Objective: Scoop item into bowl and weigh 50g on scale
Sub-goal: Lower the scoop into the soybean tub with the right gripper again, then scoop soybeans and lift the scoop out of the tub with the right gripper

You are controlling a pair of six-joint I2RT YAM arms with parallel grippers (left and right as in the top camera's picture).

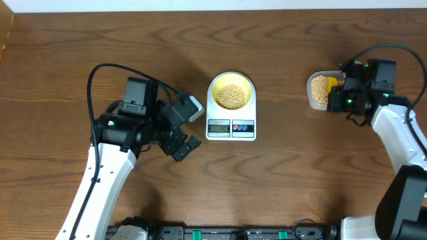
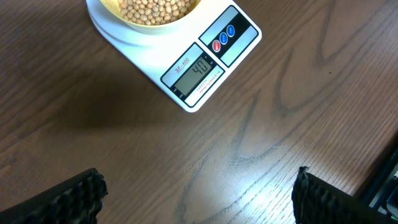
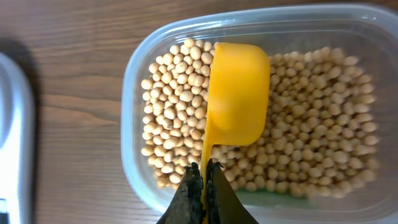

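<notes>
A pale yellow bowl (image 1: 231, 92) (image 2: 151, 14) of tan beans (image 1: 231, 95) (image 2: 155, 8) rests on the white scale (image 1: 231, 125) (image 2: 205, 62), whose display is lit. My left gripper (image 1: 189, 125) (image 2: 199, 196) hovers open over bare table just left of the scale's front. At the far right a clear tub (image 1: 317, 90) (image 3: 140, 93) holds more beans (image 3: 171, 118). My right gripper (image 1: 341, 92) (image 3: 204, 177) is shut on the handle of a bright yellow measuring spoon (image 3: 237, 102), whose cup lies on its side over the tub's beans.
The wooden table (image 1: 287, 180) stretches around the scale. Black cables loop above both arms. The scale's edge (image 3: 12, 143) shows at the left of the right wrist view, beside the tub.
</notes>
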